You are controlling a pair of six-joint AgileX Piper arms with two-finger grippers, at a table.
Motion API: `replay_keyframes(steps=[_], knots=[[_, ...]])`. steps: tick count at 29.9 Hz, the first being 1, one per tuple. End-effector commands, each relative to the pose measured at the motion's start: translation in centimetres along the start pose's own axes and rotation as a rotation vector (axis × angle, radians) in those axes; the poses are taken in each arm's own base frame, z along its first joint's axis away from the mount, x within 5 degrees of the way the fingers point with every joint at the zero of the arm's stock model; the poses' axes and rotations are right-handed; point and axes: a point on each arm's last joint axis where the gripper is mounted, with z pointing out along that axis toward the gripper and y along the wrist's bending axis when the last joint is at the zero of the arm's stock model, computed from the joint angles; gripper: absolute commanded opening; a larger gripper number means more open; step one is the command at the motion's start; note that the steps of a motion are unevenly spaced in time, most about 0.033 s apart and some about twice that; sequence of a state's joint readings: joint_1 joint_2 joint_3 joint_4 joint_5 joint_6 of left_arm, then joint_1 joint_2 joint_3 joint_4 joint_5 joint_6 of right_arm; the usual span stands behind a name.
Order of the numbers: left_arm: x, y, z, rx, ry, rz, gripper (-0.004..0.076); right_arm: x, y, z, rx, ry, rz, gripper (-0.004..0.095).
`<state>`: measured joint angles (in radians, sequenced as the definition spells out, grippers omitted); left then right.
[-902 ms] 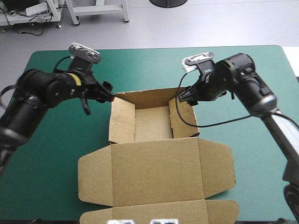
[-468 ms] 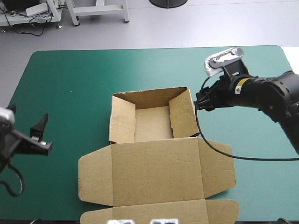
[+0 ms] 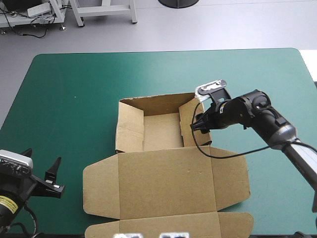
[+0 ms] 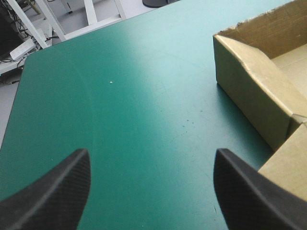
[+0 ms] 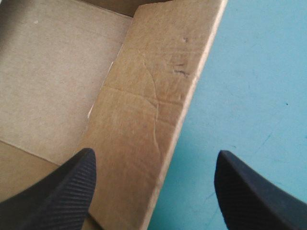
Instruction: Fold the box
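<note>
The counter [image 3: 74,74], under its teal-green cover, filled most of what we saw from above. On it lay the brown box [image 3: 166,183], near the middle and reaching to the near edge. The farther part of the box stood as an open tray [image 3: 161,130] with its walls raised. The nearer part, the lid [image 3: 168,168], lay flat on the cover with a side flap spread out on each side. The right arm [image 3: 257,110] reached in from the right and ended at the tray's right wall [image 3: 187,130]. The right fingers [image 5: 57,191] were spread wide and gripped nothing. The wall's top edge ran between them, with one finger over the inner face of the board and the other over bare cover outside the tray. We could not tell whether either finger touched the board. The left arm [image 3: 10,198] sat low at the counter's near left corner, well apart from the tray. The left fingers [image 4: 53,191] were likewise released and wide apart, with only bare cover between them. The tray's left wall stood ahead of them, off to one side, and a corner of the flat board lay just beside one finger. A small white speck [image 4: 111,81] lay on the cover farther ahead of the left fingers.
</note>
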<state>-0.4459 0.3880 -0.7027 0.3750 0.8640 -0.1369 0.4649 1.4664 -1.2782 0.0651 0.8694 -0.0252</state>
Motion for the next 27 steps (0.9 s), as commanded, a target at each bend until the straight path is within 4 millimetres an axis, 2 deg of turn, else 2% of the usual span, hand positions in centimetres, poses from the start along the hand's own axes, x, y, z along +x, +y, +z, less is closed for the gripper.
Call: replay_keyframes(steps=[1, 6, 14, 16, 17, 19, 24, 27], knots=[[-0.5, -0.1, 0.3, -0.002, -0.055, 0.013, 0.0513, -2.3, 0.0, -0.5, 0.011, -0.088, -0.021, 0.0651], [0.1, -0.3, 0.8, 0.009, -0.038, -0.001, 0.0513, -3.1, -0.1, 1.3, 0.013, -0.022, -0.018, 0.0651], [1.3, -0.9, 1.7, 0.024, -0.002, 0.001, 0.0513, -2.5, -0.3, 5.8, 0.012, 0.109, 0.009, 0.0651], [1.4, -0.9, 1.8, 0.026, -0.005, 0.002, 0.0513, -2.4, -0.2, 6.6, 0.0, 0.129, 0.021, 0.0617], [1.4, -0.9, 1.8, 0.023, -0.005, 0.005, 0.0513, -2.4, -0.2, 6.8, -0.005, 0.133, 0.025, 0.0581], [1.3, -0.8, 1.8, 0.016, -0.011, 0.013, 0.0513, -2.5, -0.2, 7.1, -0.01, 0.141, 0.032, 0.0448], [1.3, -0.8, 1.8, 0.009, -0.017, 0.02, 0.0513, -3.0, -0.5, 7.0, 0.022, 0.156, -0.004, -0.0014], [1.4, -0.8, 1.8, 0.011, -0.008, 0.018, 0.0512, -3.5, -0.8, 6.5, 0.05, 0.151, -0.037, -0.0025]])
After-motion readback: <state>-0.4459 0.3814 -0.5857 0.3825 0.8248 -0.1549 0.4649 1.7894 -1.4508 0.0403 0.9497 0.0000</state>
